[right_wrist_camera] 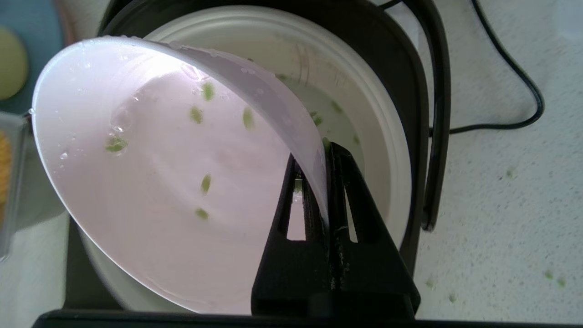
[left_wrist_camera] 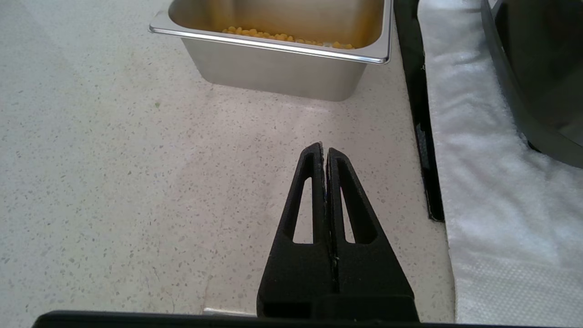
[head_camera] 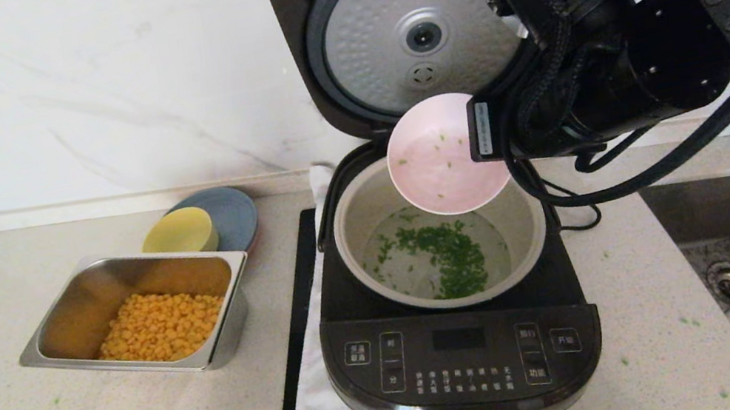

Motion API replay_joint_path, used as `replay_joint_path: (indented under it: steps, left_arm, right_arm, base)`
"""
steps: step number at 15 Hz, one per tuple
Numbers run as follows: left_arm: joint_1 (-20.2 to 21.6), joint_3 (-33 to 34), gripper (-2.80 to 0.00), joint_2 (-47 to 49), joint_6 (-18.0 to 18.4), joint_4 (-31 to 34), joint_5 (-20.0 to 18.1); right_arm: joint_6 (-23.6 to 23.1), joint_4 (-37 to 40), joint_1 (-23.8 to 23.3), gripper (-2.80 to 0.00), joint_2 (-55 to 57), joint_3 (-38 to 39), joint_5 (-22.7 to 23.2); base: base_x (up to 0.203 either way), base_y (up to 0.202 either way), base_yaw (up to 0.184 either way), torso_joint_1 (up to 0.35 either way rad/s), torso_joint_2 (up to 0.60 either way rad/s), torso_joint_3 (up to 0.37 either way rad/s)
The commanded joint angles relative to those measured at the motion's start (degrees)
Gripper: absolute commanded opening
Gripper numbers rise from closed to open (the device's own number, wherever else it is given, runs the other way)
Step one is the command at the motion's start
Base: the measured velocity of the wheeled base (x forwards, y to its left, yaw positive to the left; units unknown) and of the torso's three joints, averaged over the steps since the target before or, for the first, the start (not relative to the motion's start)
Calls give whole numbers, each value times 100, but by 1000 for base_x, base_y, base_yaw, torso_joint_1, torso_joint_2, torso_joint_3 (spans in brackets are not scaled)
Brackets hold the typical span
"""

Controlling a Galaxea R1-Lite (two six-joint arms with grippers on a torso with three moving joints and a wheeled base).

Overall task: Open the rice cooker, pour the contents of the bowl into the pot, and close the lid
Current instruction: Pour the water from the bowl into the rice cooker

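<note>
A: Head view first?

B: The black rounded-square rice cooker (head_camera: 460, 338) stands with its hinged lid (head_camera: 406, 32) up. The small pale pink bowl (head_camera: 443, 155) hangs tipped above the grey-beige inner pot (head_camera: 533, 220), at its 12 o'clock; chopped green bits (head_camera: 452, 253) lie inside the pot.

A: Left wrist?

B: Only here: the left gripper (left_wrist_camera: 325, 152), clenched on nothing, over the speckled counter (left_wrist_camera: 114, 182), the steel corn tray (left_wrist_camera: 278, 68) at 12 o'clock.

A: Right wrist?

B: The right gripper (right_wrist_camera: 328, 155) pinches the bowl's rim; a few green bits cling inside.
</note>
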Motion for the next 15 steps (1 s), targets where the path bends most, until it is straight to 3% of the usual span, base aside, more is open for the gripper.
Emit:
replay_joint_path:
  steps: [1,5,9,15]
  left_arm:
    - [-1,44,-280,-13,6,-2,2]
    - [-1,44,-280,-5,-2,-2,2]
    - [-1,44,-280,-5,7,-2,2]
    - [-1,44,-280,-5,-2,-2,2]
  right_arm:
    - [2,-110,75,-280,198,1,-312]
    - [-254,-347,288,-280,366,1,-1022]
    - [-886,-1255,345,-280,594,19,-1837]
    - [-1825,-2695,406,-280,774,371,-2598]
  base:
    - [0,0,0,0,0,0]
    - [0,0,0,0,0,0]
    - [0,0,0,0,0,0]
    - [0,0,0,0,0,0]
